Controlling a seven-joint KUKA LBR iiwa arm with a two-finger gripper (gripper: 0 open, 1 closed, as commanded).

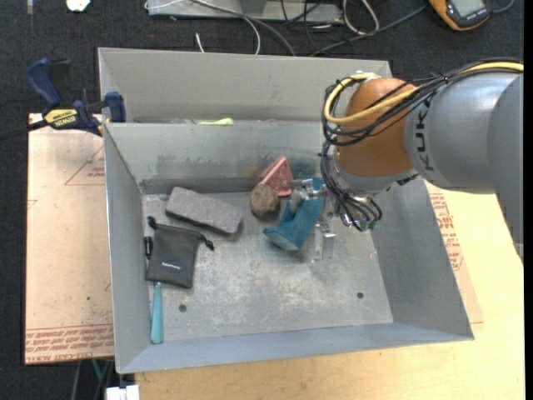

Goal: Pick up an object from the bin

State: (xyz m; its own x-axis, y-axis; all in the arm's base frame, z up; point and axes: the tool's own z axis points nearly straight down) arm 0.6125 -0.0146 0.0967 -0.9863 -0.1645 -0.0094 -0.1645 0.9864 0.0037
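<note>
Gripper [321, 242] low in the grey bin [275, 302], right of centre
Grey block [204, 210] and black pouch [172, 258] lie left; tilted teal piece [291, 226] just beside the gripper, whose opening I cannot tell

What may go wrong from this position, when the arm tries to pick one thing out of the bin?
1. The gripper is low beside the teal object, which looks tilted. It may tip or slide away instead of being gripped.
2. The brown lump and the pink wedge lie close to the teal object, so they may be pushed aside or caught with it.
</note>
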